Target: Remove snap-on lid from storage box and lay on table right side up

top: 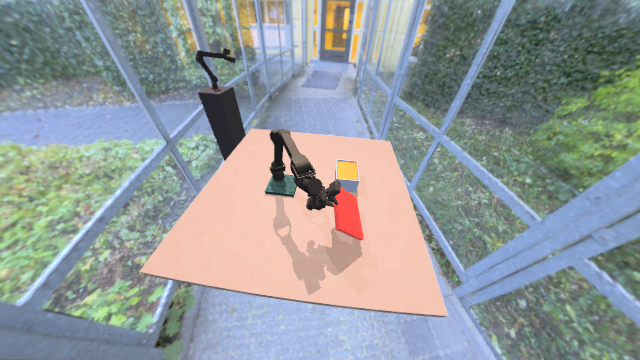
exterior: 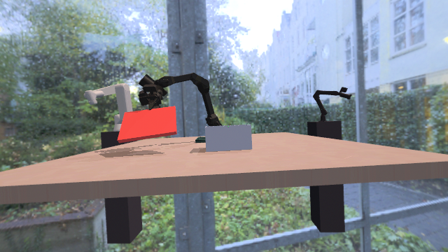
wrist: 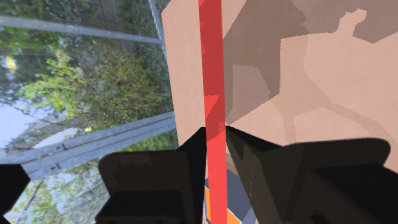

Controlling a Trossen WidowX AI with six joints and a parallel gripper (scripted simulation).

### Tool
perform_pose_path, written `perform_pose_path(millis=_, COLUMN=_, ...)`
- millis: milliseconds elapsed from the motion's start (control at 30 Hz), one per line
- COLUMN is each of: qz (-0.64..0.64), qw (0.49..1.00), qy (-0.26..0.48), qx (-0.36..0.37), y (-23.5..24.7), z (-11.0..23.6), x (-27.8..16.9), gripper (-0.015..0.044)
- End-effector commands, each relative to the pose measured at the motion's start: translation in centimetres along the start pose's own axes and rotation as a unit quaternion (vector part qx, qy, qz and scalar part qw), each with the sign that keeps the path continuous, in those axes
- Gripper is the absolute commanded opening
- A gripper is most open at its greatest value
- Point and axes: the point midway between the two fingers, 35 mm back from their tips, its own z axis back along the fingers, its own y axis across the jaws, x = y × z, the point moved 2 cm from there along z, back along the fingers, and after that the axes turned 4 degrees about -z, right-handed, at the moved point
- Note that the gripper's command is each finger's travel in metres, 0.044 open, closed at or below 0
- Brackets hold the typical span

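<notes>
The red lid (top: pixel 349 216) (exterior: pixel 148 123) (wrist: pixel 214 65) is held in the air above the table, steeply tilted and clear of the box. The wrist view shows it edge-on. My gripper (top: pixel 336 197) (exterior: pixel 150 108) (wrist: pixel 214 130) is shut on the lid near its upper edge. The storage box (top: pixel 347 184) (exterior: pixel 228 138) stands upright and open on the table, with an orange-yellow inside. In the wrist view part of the box (wrist: pixel 232 187) shows behind the lid at the bottom. Which face of the lid is its top I cannot tell.
The table (top: pixel 210 240) (exterior: pixel 280 168) carries the arm's dark green base plate (top: pixel 281 185) (exterior: pixel 200 139), beside the box. Shadows of the arm and lid fall on the table. Other arms on pedestals stand beyond the table, a black one (top: pixel 215 55) (exterior: pixel 325 93) and a pale one (exterior: pixel 122 99).
</notes>
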Motion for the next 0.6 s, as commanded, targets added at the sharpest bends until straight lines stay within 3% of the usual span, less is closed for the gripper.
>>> perform_pose_path(millis=0, qz=0.002, qw=1.000, qy=0.002, qx=0.004, y=-0.1, z=-0.2, x=-0.1, gripper=0.0000)
perform_pose_path(millis=567, qz=0.002, qw=1.000, qy=0.002, qx=0.004, y=-1.2, z=-1.0, x=0.0, gripper=0.0000)
